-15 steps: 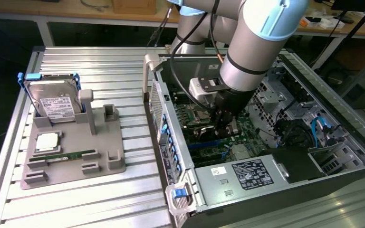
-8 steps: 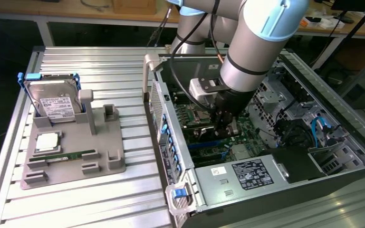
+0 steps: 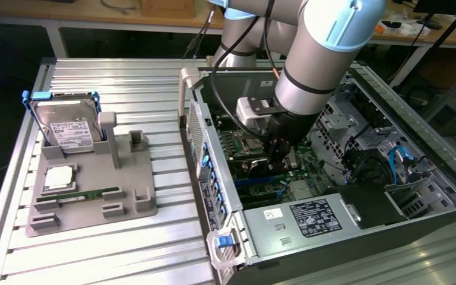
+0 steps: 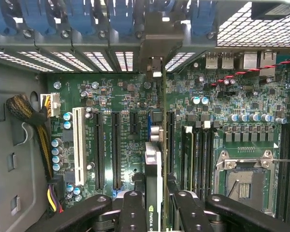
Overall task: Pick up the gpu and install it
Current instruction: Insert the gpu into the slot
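My gripper [image 3: 280, 155] is down inside the open computer case [image 3: 212, 178], over the green motherboard [image 3: 244, 155]. In the wrist view its two black fingers [image 4: 132, 209] are shut on the gpu [image 4: 153, 164], which I see edge-on between them. The card stands upright over the motherboard [image 4: 125, 96], running between the long black expansion slots [image 4: 115, 150]. Its metal bracket end [image 4: 154, 65] reaches the rear slot openings of the case. I cannot tell whether the card's edge is seated in a slot.
A grey fixture [image 3: 93, 190] on the slatted table at the exterior view's left holds a hard drive [image 3: 68, 127], a processor chip [image 3: 59, 177] and a memory stick [image 3: 89, 195]. Inside the case are the power supply [image 3: 311, 217], cable bundles [image 4: 36, 116] and the CPU socket [image 4: 244, 181].
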You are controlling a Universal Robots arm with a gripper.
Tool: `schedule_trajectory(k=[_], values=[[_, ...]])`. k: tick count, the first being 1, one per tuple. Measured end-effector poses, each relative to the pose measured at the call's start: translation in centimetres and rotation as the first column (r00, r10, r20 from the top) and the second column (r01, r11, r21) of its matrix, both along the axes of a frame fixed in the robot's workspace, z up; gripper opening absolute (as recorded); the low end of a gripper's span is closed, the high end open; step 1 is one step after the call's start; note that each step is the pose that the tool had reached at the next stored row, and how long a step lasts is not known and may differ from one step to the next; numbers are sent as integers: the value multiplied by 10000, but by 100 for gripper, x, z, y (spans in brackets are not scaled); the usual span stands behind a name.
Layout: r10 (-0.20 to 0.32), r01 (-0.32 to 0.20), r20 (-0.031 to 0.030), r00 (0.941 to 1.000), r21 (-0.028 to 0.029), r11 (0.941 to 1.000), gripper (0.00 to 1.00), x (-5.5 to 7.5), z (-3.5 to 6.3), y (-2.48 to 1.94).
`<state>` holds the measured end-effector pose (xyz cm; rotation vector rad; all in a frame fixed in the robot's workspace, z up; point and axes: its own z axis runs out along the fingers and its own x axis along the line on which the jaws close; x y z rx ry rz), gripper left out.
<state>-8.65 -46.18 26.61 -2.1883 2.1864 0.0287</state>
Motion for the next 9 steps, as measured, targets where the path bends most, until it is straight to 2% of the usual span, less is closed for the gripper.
schedule_trajectory(k=[9], values=[[0, 0, 0, 10000, 0, 10000, 27, 0, 0, -28]])
